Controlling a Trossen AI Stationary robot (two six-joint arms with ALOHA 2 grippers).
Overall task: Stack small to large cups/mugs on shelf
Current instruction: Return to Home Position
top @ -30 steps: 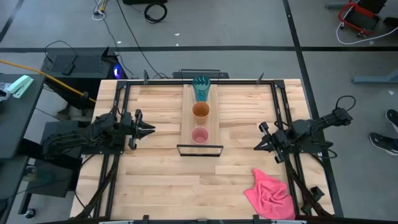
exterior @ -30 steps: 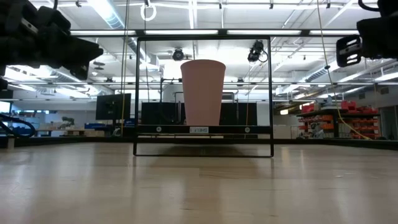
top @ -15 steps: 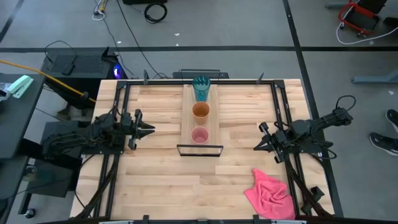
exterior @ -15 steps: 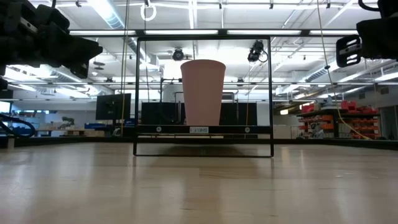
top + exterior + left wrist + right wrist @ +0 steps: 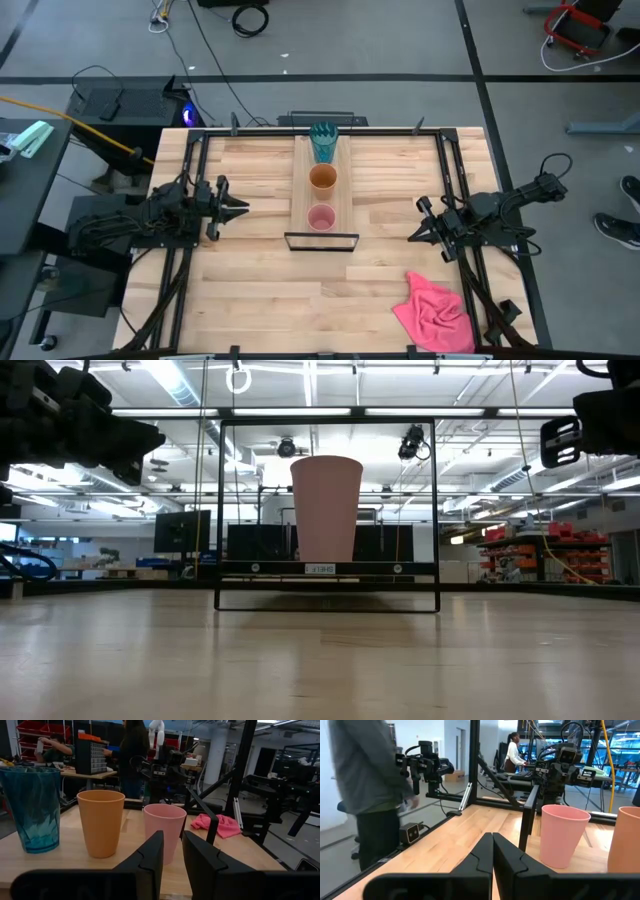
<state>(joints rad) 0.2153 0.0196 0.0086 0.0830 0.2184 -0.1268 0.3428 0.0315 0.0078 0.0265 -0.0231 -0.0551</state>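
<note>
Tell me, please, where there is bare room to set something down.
The widest bare wood runs from the framed end of the shelf to the table edge, with the pink cloth at its right-arm corner. The strips from shelf to left tool and to right tool are free. Three cups crowd the shelf.

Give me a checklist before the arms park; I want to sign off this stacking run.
1. All cups on the shelf: ok. The pink cup, orange cup and teal cup stand in one row.
2. Small-to-large order: ok. Pink is at the framed end, teal at the other.
3. Cups upright: ok.
4. Left tool clear of the cups: ok. It is empty, narrowly open, left of the shelf.
5. Right tool clear: ok. It is shut, empty, right of the shelf.
6. Cloth clear of both arms: ok.
</note>
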